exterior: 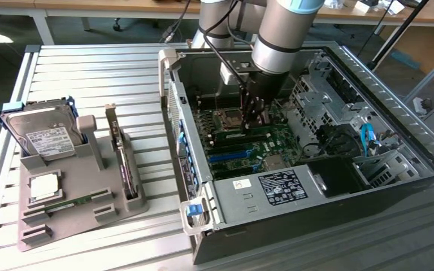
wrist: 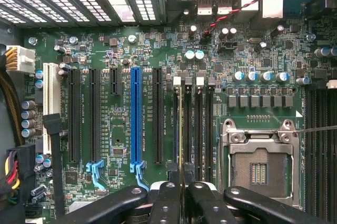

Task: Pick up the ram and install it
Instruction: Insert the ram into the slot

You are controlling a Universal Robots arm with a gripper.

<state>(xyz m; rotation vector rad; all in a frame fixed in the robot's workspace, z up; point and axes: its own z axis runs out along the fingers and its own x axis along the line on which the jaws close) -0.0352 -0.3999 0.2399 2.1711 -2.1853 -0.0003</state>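
The ram [wrist: 181, 129] is down inside the open computer case [exterior: 202, 192], clenched in the pincer [wrist: 182, 192]. From the wrist view it shows edge-on, as a thin pale line running out from between the two closed fingers [wrist: 167, 200]. I take that line for the stick because of its thinness and where it sits.

Its long axis runs parallel with the bank of black memory slots [wrist: 199, 129], and it lies over the slot at the edge of that bank furthest from the bare processor socket [wrist: 258, 166]. The long blue slot [wrist: 136, 113] stands off on the ram's other side. I cannot tell whether the stick's lower edge is touching the slot or hanging just above it. By my judgement it looks lined up rather than skewed, so what matters is the straight drop along the pincer's own axis.

In the exterior view the pincer [exterior: 253, 119] points down at the middle of the green board, just above centre of the frame. At the exterior view's left, on the slatted surface [exterior: 96, 68], a grey holder [exterior: 89, 223] carries a spare stick [exterior: 68, 204] standing on its long edge, well apart from the arm, with the hard drive [exterior: 43, 135] and a dark expansion card [exterior: 122, 161] standing in it.
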